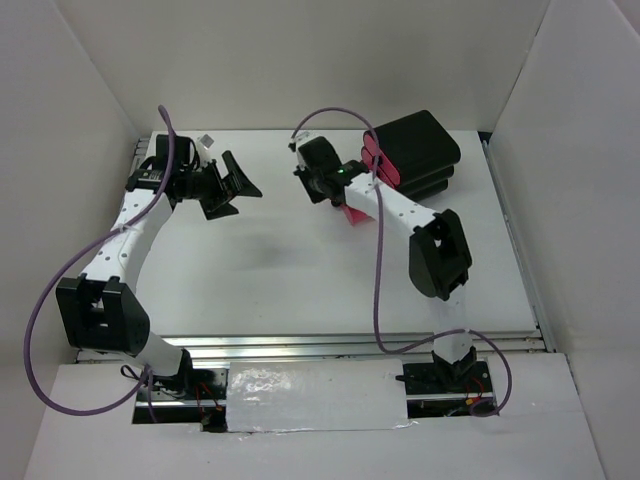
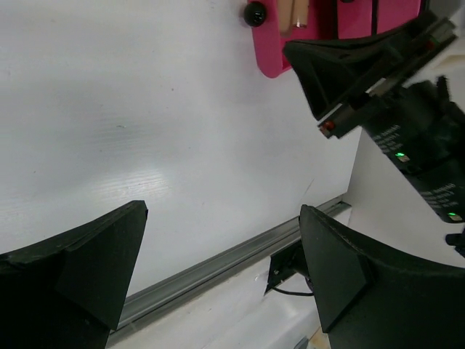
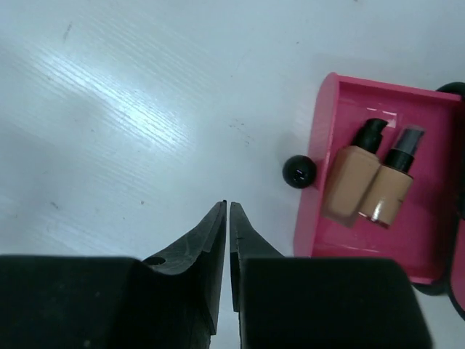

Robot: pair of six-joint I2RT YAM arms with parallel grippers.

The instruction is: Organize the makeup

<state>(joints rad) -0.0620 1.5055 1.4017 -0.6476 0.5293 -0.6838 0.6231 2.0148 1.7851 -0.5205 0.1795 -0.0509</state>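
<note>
Two tan bottles with black caps [image 3: 352, 185] [image 3: 389, 193] lie side by side in an open pink drawer [image 3: 429, 251] with a black knob [image 3: 298, 171]. My right gripper [image 3: 228, 205] is shut and empty, above bare table to the left of the knob; in the top view it [image 1: 308, 172] hangs just left of the drawer [image 1: 350, 216]. My left gripper [image 2: 221, 247] is open and empty, above the table at the back left [image 1: 238, 192]. The left wrist view shows the drawer [image 2: 272, 51] and both bottles [image 2: 294, 14] far off. The sachets and compacts are out of view.
The black box with pink drawer fronts [image 1: 410, 150] stands at the back right, beside the right arm. White walls enclose the table [image 1: 260, 270]. A metal rail [image 1: 350, 343] runs along its near edge.
</note>
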